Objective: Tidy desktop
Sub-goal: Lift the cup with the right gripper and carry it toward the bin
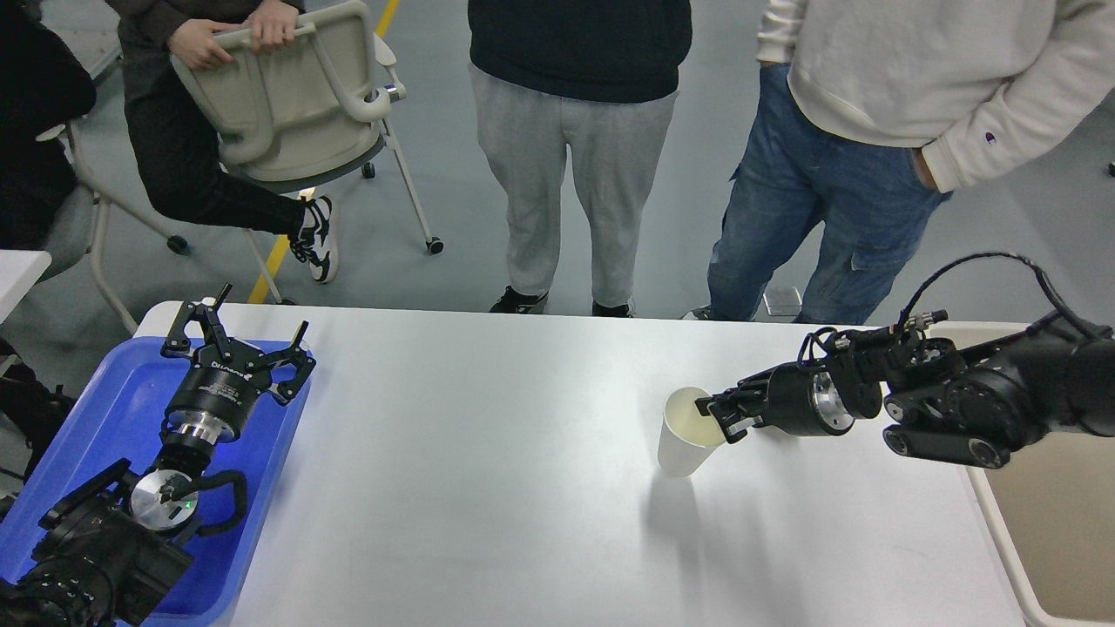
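White counter (488, 488), ppl standing behind | R claw (719, 416) clamped on paper cup (684, 435) rim | L claw (239, 340) spread over blue tray (104, 409) | risk: thin rim crushes/slips, cup tips w/ hard pull

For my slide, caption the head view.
Right gripper pinches a paper cup's rim above the desktop; left gripper open.

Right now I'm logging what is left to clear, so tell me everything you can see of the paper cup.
The paper cup is plain white, cream inside, and looks empty. It tapers to a narrower base and leans slightly, its mouth toward the right. It hangs right of centre above the white desktop, throwing a faint shadow toward the near edge. The right gripper is shut on its rim, one finger inside. Nothing else touches it.
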